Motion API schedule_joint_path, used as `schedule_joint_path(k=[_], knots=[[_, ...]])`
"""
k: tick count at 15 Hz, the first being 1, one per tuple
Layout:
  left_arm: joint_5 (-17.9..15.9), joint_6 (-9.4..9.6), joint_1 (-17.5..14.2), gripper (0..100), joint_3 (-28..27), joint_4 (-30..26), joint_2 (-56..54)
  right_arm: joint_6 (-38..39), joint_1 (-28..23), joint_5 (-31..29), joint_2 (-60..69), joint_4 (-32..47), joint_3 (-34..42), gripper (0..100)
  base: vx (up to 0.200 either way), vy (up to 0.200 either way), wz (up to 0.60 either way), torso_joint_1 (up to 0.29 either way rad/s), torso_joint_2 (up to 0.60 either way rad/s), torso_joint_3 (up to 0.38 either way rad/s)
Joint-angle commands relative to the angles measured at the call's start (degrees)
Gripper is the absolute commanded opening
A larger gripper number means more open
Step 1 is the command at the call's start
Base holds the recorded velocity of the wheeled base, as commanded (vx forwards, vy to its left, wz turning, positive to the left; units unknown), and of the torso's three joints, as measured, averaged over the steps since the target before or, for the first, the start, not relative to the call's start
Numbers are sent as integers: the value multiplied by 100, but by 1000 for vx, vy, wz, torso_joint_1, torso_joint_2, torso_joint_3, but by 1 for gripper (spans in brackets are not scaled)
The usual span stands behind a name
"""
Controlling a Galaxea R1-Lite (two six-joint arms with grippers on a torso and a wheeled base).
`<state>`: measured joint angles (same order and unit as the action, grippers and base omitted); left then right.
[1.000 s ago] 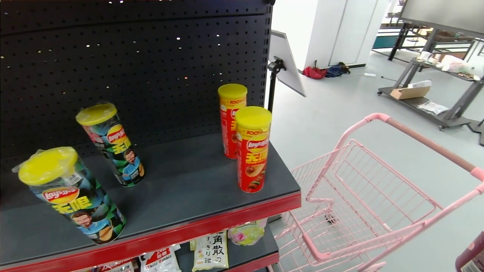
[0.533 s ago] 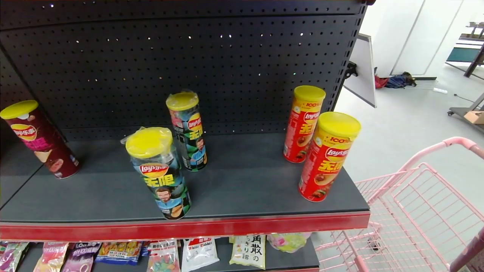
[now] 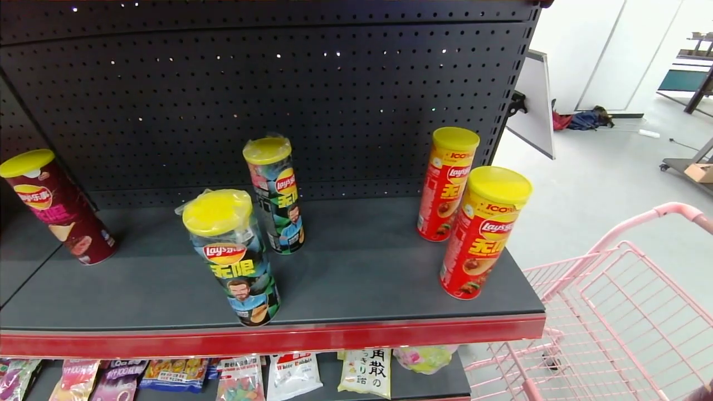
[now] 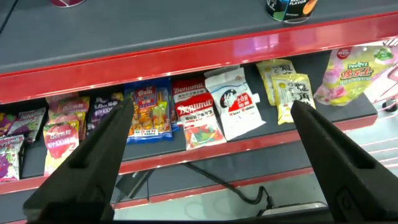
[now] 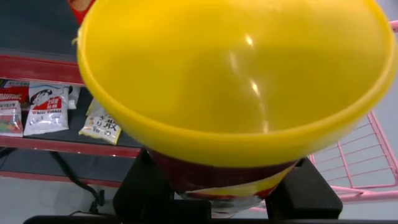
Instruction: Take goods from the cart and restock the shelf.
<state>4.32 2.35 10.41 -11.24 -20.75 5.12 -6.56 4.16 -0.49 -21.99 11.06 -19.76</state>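
- Since a second ago the head camera has swung left, so the shelf now spans the frame; the cans stand as they did.
- The dark grey shelf board with a red front edge [image 3: 362, 267] runs across the middle, backed by a black perforated panel [image 3: 334, 100].
- Two red cylindrical cans with yellow lids [image 3: 482, 231] stand just beside each other right of centre.
- Two blue-green cans [image 3: 234, 256] stand left of centre, and a maroon can [image 3: 53, 206] at the far left.
- A pink wire cart [image 3: 613, 312] sits lower right on the pale grey floor [image 3: 601, 167].
- Snack packets [image 4: 230, 106] lie on the lower shelf.
- The right gripper [image 5: 224, 193] has its jaws clamped on a maroon can with a yellow lid [image 5: 236, 81].
- The left gripper [image 4: 205, 155] has its jaws spread wide, holding nothing.
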Motion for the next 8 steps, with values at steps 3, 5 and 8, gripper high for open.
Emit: schedule_joint_path(k=[3,5,8], knots=[[-1,20,-4,100,-1,1,-2,-3,6,-4,160,2,113,0,-67,67,0,-1,2,-1],[-1,20,-4,100,-1,1,-2,-3,6,-4,125,-7,130,0,-200,200,0,5,2,-2],[-1,20,-4,100,-1,1,-2,-3,-3,-4,160,-7,139,0,-200,200,0,-6,2,1]])
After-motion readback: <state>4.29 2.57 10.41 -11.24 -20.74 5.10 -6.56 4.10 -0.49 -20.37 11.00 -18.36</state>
